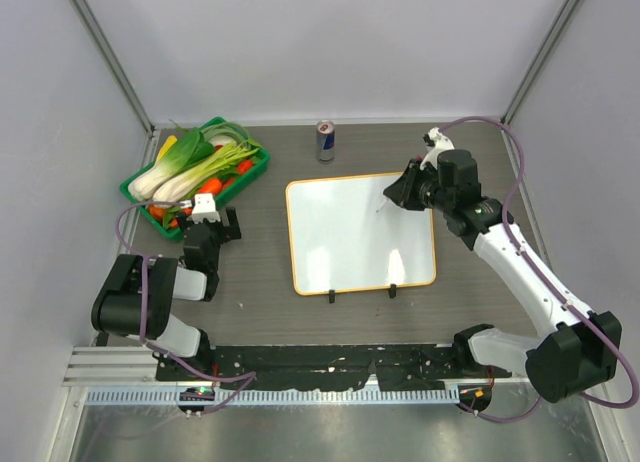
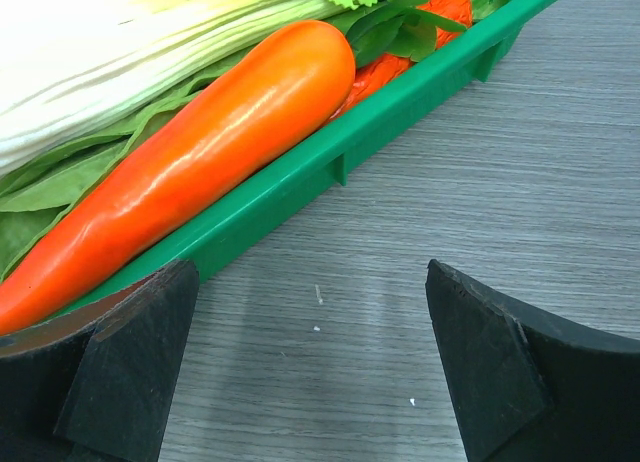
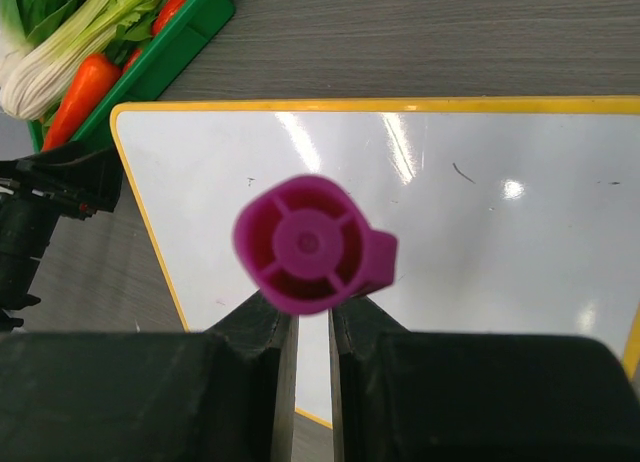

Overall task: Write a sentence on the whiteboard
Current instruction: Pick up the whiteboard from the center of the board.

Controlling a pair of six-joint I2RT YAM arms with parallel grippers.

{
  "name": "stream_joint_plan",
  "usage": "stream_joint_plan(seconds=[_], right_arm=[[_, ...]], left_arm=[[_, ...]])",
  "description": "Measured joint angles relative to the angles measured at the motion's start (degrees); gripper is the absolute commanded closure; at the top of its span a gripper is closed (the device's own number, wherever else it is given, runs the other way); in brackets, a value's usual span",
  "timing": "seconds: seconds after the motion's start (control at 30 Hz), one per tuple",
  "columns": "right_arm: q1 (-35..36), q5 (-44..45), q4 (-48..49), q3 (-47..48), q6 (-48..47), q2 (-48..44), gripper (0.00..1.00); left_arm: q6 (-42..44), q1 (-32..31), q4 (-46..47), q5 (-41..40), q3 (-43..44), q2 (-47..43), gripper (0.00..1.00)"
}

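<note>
Whiteboard [image 1: 360,237] lies flat on the grey counter [image 1: 260,282], centre-right. Its long axis runs left to right, slightly skewed. The two black clips [image 1: 331,297] are on the near edge, and the orange-tan rim is visible all round. The surface is white, with a few tiny dark specks in the right wrist view.

Right gripper [image 1: 392,194] is over the board's far right corner, its jaws narrow and clamped on a magenta marker [image 3: 305,244]. The marker is seen end-on in the right wrist view: its long axis runs along that camera's line of sight, with the butt end toward the lens and the other end toward the board. The tip is hidden behind the marker body, so I cannot tell whether it touches the board.

Left gripper [image 1: 213,214] is spread wide and holds nothing. It is just beside the near wall of the green tray [image 1: 128,190], left of the board. The tray holds bok choy [image 1: 185,162] and a carrot [image 2: 200,152].

A drink can [image 1: 325,140] stands upright on the counter, just beyond the board's far edge.
</note>
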Motion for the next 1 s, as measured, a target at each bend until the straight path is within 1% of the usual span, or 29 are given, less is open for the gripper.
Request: stream_joint_plan(seconds=[0.23, 1.0], right_arm=[[-0.31, 2.38, -0.28, 0.00, -1.36, -1.81, 0.99], [-0.42, 3.52, -0.55, 0.00, -2.08, -2.23, 0.99]], left_arm=[[0.02, 0.02, 0.00, 0.15, 0.00, 0.00, 0.00], [0.02, 0.02, -0.02, 0.37, 0.00, 0.00, 0.00]])
